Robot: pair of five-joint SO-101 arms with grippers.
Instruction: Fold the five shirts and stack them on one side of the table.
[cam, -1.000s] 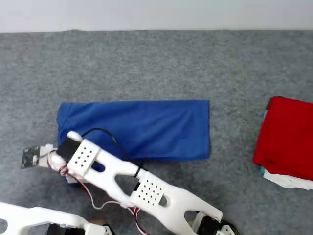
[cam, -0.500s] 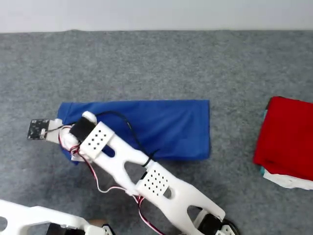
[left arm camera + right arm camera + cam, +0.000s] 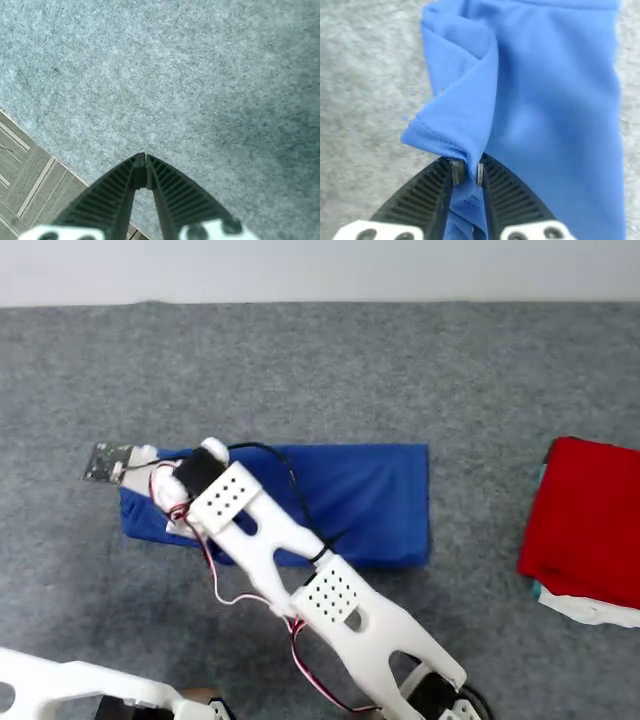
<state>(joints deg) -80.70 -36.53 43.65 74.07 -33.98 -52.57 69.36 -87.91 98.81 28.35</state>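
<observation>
Pinched between the clenched jaws of the right gripper (image 3: 466, 172): the left end of the long blue fabric shirt (image 3: 360, 500), spread across the middle of the grey felt table (image 3: 300, 370). Shut tip to tip above the felt: left gripper (image 3: 145, 162). Stacked at the right edge: folded red shirt (image 3: 585, 520).

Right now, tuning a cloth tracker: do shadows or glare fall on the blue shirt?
High view: even light, no glare or hard shadow on the blue shirt. Right wrist view: the fold pinched in the right gripper shades the cloth beneath it, no glare. Left wrist view: a soft darker patch lies on the grey mat.
</observation>
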